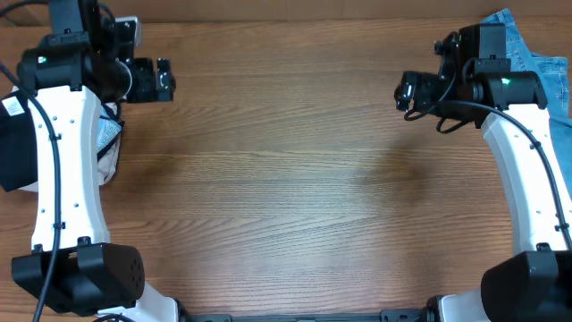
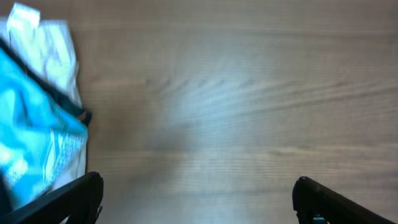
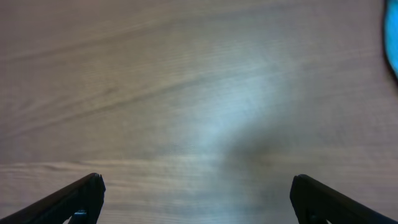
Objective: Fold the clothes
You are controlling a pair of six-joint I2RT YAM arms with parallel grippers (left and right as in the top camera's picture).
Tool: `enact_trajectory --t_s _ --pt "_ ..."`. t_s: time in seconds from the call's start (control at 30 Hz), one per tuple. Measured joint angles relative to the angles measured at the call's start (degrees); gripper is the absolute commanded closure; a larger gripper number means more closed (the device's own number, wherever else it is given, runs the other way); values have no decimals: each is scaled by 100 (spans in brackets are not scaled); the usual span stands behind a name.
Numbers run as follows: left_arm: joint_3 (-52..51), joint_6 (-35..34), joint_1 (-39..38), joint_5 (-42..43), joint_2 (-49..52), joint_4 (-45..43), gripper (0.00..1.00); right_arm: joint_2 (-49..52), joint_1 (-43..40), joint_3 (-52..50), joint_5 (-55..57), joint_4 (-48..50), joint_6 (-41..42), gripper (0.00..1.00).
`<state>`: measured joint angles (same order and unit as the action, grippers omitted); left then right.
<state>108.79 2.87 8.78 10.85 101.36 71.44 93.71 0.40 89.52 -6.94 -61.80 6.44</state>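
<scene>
Two pincers spread wide, gripping nothing: left pincer (image 1: 167, 80) near the far left corner of the tabletop (image 1: 286, 179), right pincer (image 1: 405, 93) near the far right corner, just beside the jeans (image 1: 527, 40). Only bare wood beneath either in the wrist views. Black T-shirt (image 1: 12, 156) seemingly the dark heap at the left edge, outboard of the left arm (image 1: 67, 161) and largely cut off, so long axis impossible to tell. Far nearer the left pincer; probably a reach back and outward toward that edge, past the blue printed garment (image 2: 34, 143).
</scene>
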Motion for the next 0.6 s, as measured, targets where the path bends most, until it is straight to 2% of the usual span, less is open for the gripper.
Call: enact_trajectory --t_s 0.17,0.33,0.47,0.6 --pt "0 4 46 -22 -9 619 0 -579 0 -33 153 -579 105 0" --pt "-382 7 -17 -33 -398 490 0 -1974 0 -457 205 -411 186 0" --pt "-1154 9 -111 -37 -1399 83 0 -3101 0 -1108 214 -79 273 0" --pt "-2406 11 -225 -103 -3058 -741 0 -4092 0 -2065 245 560 304 0"
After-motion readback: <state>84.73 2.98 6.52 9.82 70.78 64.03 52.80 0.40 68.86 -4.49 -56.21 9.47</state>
